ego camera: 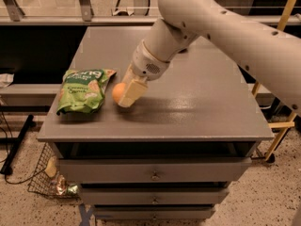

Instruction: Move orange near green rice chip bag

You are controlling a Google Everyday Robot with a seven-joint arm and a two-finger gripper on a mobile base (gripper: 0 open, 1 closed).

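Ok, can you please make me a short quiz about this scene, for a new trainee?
1. Multiple choice: what does the gripper hold? A) a bottle B) the orange C) nothing
2. True or false: the green rice chip bag lies flat on the table.
3. Fill in: as seen in the picture, the orange is close to the bag's ____ edge.

Key: 1 B; 2 true; 3 right.
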